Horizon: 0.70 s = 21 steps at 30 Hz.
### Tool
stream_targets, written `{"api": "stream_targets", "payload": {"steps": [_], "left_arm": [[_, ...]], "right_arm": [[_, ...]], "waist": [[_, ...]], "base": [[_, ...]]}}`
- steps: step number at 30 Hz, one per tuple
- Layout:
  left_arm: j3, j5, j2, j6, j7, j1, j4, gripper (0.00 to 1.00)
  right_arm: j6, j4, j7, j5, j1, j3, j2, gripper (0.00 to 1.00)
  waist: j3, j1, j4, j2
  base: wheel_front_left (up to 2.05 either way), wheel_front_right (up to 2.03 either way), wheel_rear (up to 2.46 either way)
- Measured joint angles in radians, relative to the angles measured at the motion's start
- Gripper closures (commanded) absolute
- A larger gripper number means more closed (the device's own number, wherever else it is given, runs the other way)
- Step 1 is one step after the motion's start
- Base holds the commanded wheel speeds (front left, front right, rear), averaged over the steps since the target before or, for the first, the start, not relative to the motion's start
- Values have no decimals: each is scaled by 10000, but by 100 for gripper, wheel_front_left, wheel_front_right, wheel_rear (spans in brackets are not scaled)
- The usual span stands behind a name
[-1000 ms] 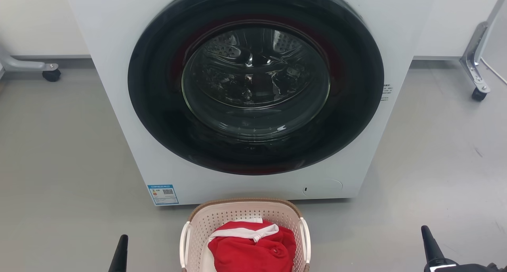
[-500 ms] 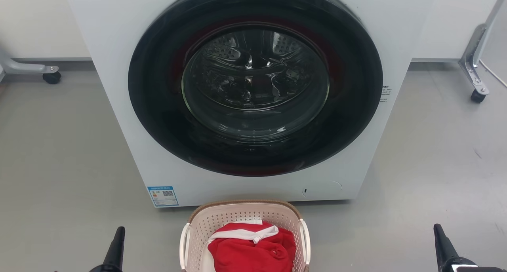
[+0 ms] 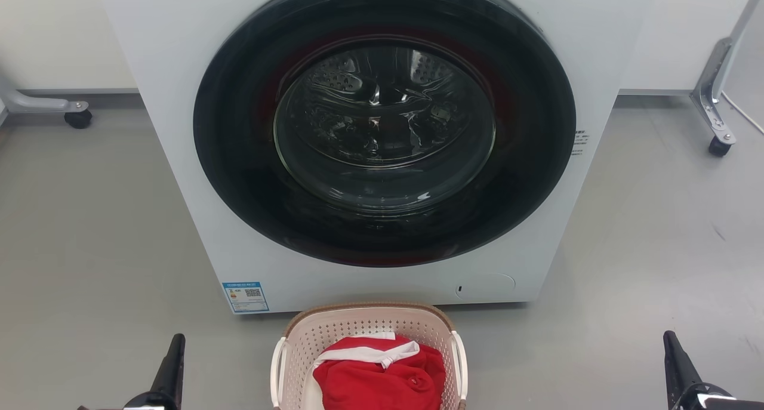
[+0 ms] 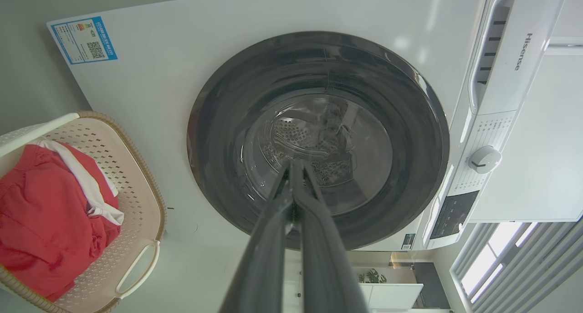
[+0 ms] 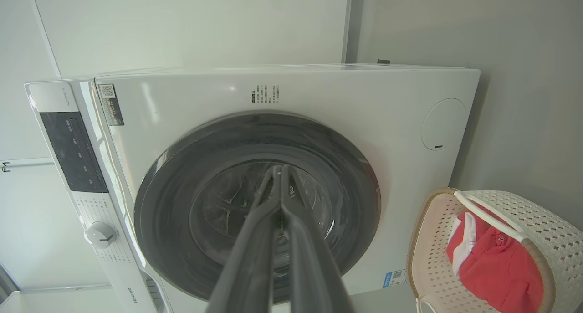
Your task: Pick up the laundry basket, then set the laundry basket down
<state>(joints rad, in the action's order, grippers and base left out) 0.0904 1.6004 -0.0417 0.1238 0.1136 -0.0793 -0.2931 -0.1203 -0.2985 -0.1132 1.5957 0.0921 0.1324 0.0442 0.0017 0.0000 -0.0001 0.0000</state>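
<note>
Both grippers are pinched closed with nothing in them. On the left gripper [image 4: 291, 167] the two dark fingers meet at the tips, and the right gripper [image 5: 278, 169] looks the same. Each one points forward at the washer's [image 3: 167, 70] round dark door [image 3: 382, 123], not at the thing they're meant to grab. The laundry basket [image 3: 370, 308] sits on the grey floor [image 3: 89, 219] between them. It's low in the head view, with its far rim just in front of the washer's bottom front edge, roughly under the middle of the door. So the basket lies inward from both arms: to the right of the left gripper and to the left of the right one, and neither is touching it. From the head view I'd call the left gripper the nearer one, since the right is well apart from it. One white handle [image 3: 276, 368] faces the left arm and the other handle [image 3: 461, 362] faces the right, which to me reads as a two-sided pickup where both arms swing in. The basket's near end is cut off at the bottom of the frame, so I can't tell which way its long axis runs. Inside it is a bunched-up red garment [image 3: 382, 380] with a white trim strip on top. It fills most of the bottom and stays below the rim. The washer door is closed.
</note>
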Motion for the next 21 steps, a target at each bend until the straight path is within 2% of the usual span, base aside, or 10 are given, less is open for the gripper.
{"api": "stream_targets", "payload": {"steps": [21], "left_arm": [[0,0,6,0,0,0,-6,100]], "right_arm": [[-2,0,0,2,0,0,-4,100]], "waist": [[0,0,1,0]], "base": [[0,0,0]]}}
